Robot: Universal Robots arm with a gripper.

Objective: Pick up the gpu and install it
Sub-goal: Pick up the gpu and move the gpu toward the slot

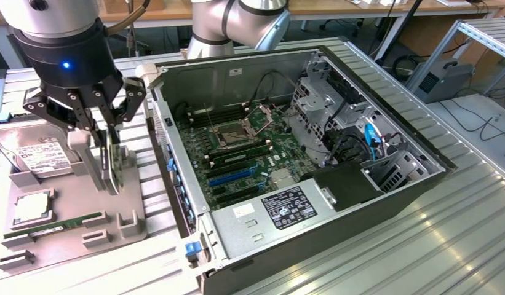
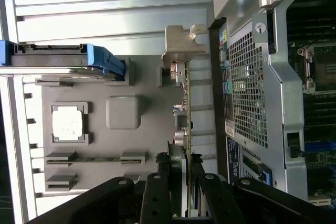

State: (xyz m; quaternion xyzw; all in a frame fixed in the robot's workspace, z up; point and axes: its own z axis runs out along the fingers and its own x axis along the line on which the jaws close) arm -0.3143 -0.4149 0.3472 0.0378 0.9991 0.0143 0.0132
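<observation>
step: you're at the pick-up, with install not started. The card hangs clear of its holder and the slots in the case are bare.
pincer (image 1: pixel 104 138): looks clenched on the gpu. In the wrist view the fingers (image 2: pixel 163 163) press against both faces of the card.
gpu (image 1: pixel 112 166): is held on edge above the grey fixture tray (image 1: pixel 129 212) on the bench, on the exterior view's left, just beside the open case (image 1: pixel 235 230). Its silvery bracket (image 2: pixel 181 40) points away from the pincer.
neighbours: the hard drive (image 1: pixel 39 157) is just left of the card, and the memory stick (image 1: pixel 55 226) lies nearer in the tray.
next move needs: my guess is a carry over to the case with no twist. You need enough height to clear the case wall before heading for the blue slots (image 1: pixel 227 178).
watch out: the grip is high on a thin card, so it could tilt.
</observation>
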